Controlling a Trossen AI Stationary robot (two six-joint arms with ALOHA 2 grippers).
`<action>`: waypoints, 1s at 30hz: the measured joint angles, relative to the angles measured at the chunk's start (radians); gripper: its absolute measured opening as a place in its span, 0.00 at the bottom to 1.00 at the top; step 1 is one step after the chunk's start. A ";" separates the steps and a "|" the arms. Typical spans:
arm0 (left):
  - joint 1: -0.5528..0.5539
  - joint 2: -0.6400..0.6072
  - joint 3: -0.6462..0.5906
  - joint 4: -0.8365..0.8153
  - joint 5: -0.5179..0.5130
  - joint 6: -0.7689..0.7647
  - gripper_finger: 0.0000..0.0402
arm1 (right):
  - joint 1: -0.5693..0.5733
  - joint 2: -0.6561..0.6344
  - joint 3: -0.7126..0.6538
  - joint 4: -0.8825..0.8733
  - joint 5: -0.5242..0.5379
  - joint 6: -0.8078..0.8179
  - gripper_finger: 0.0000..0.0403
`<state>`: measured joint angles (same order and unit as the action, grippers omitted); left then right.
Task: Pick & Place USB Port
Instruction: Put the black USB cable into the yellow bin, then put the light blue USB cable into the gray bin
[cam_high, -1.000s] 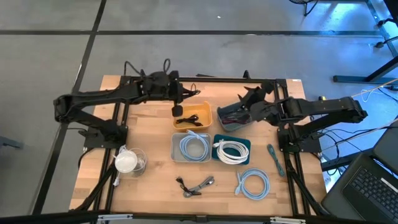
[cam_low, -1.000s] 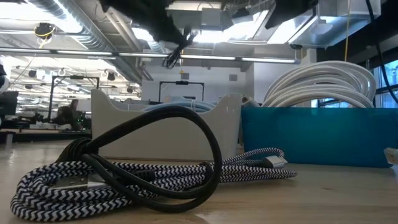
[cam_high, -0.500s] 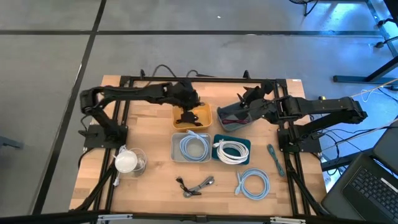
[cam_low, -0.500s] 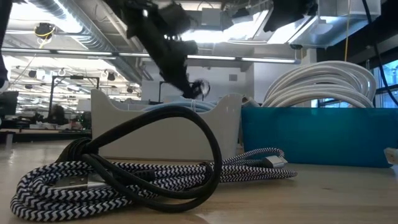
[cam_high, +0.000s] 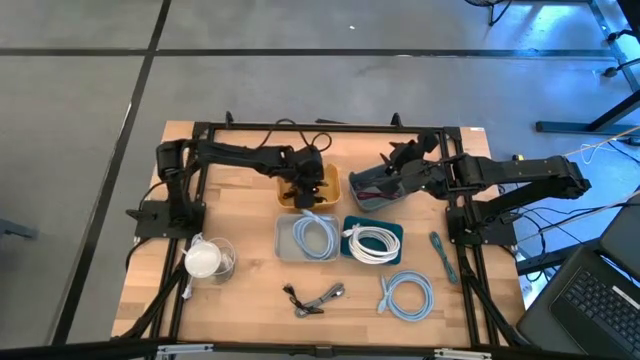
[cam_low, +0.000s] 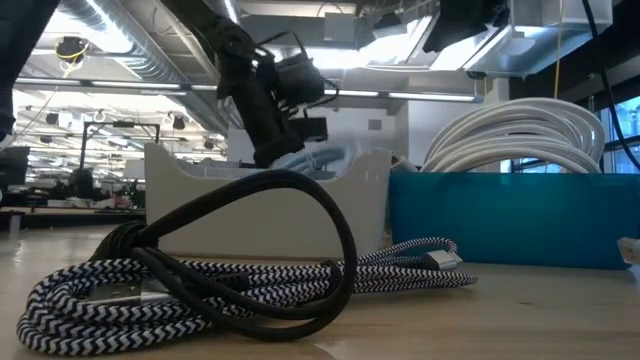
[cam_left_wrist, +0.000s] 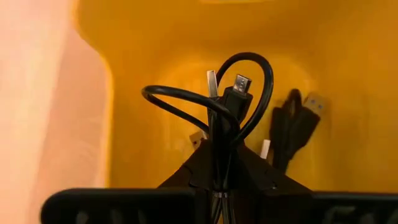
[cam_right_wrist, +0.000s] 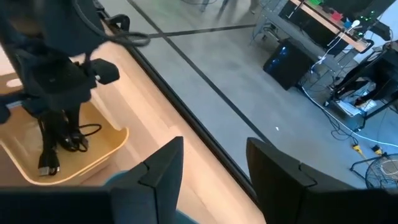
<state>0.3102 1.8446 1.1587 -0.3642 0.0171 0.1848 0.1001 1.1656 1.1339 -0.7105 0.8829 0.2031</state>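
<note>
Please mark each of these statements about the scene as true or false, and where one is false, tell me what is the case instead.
1. The left tool is shut on a black cable. True.
2. The left tool hangs over the blue bin. False: it is over the yellow bin.
3. The blue bin holds a coiled white cable. True.
4. The right tool holds a cable. False: its fingers stand open with nothing between them.
5. A striped black and white cable lies on the table outside the bins. True.
</note>
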 joint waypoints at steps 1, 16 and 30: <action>0.002 0.008 -0.001 0.000 0.000 -0.001 0.08 | 0.000 0.000 0.000 0.001 -0.011 0.000 0.44; 0.000 -0.172 -0.002 -0.033 0.009 -0.019 0.54 | 0.000 0.000 0.000 -0.007 -0.046 -0.001 0.44; -0.161 -0.579 -0.123 0.084 0.363 -0.112 0.52 | 0.080 -0.001 0.000 -0.110 -0.747 0.276 0.44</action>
<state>0.1488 1.2658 1.0358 -0.2805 0.3803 0.0731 0.1802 1.1647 1.1339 -0.8202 0.1359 0.4790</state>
